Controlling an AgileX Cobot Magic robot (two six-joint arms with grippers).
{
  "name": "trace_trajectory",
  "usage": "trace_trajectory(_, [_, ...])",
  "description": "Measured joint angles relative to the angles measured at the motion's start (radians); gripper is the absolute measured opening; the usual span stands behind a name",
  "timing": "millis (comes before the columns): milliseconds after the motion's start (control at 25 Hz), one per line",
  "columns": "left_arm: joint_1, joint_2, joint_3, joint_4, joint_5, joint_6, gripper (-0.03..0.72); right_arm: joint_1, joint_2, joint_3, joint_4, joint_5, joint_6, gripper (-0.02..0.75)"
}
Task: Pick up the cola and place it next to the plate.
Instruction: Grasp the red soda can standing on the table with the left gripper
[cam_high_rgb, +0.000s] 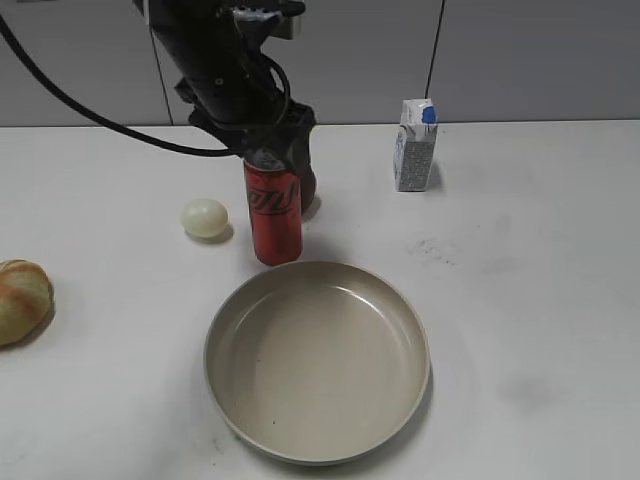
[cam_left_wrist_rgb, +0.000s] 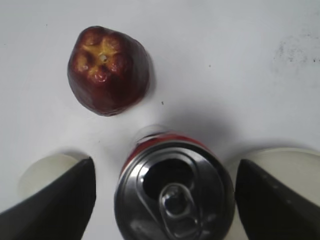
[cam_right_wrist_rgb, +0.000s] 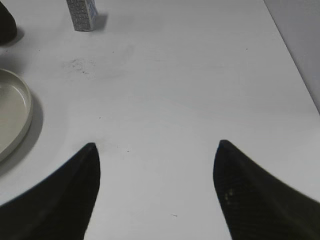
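I see the cola (cam_high_rgb: 273, 211) standing upright on the surface (cam_high_rgb: 520, 290), just behind the far rim of the plate (cam_high_rgb: 317, 360), close to it but whether they touch I cannot tell. From the left wrist view I look straight down on its silver top, pull tab toward me. My left claw (cam_left_wrist_rgb: 165, 200) sits over the can with its fingers (cam_left_wrist_rgb: 60, 200) spread to either side of it, a clear gap on the left side only, so it is apart and not gripping. In the exterior view that arm comes down from the upper left and hides the can's top.

Just behind the can lies a dark red fruit (cam_left_wrist_rgb: 107, 70), its yellowish end facing the left wrist camera. To the left of the can rests a pale egg-like thing (cam_high_rgb: 204, 217), and at the left edge a tan, ridged round thing (cam_high_rgb: 20, 300). Toward the back right stands a small carton (cam_high_rgb: 414, 145) with a blue cap.

My right claw (cam_right_wrist_rgb: 155, 195) hangs over bare surface to the right of the plate, its fingers wide apart with nothing between them.

The surface is white and matte, with faint grey smudges right of the can and near the front right. Behind it runs a grey panelled wall (cam_high_rgb: 500, 60) with vertical seams.
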Motion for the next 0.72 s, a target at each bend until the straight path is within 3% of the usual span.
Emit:
trace_trajectory(160, [0.000, 0.033, -0.001, 0.000, -0.001, 0.000, 0.622, 0.000, 0.000, 0.000, 0.000, 0.000, 0.000, 0.536])
trace_trajectory(360, [0.000, 0.041, -0.002, 0.003, -0.002, 0.001, 0.495, 0.000, 0.000, 0.000, 0.000, 0.000, 0.000, 0.536])
trace_trajectory(720, [-0.001, 0.016, -0.002, 0.028, 0.015, 0.003, 0.494, 0.000, 0.000, 0.000, 0.000, 0.000, 0.000, 0.536])
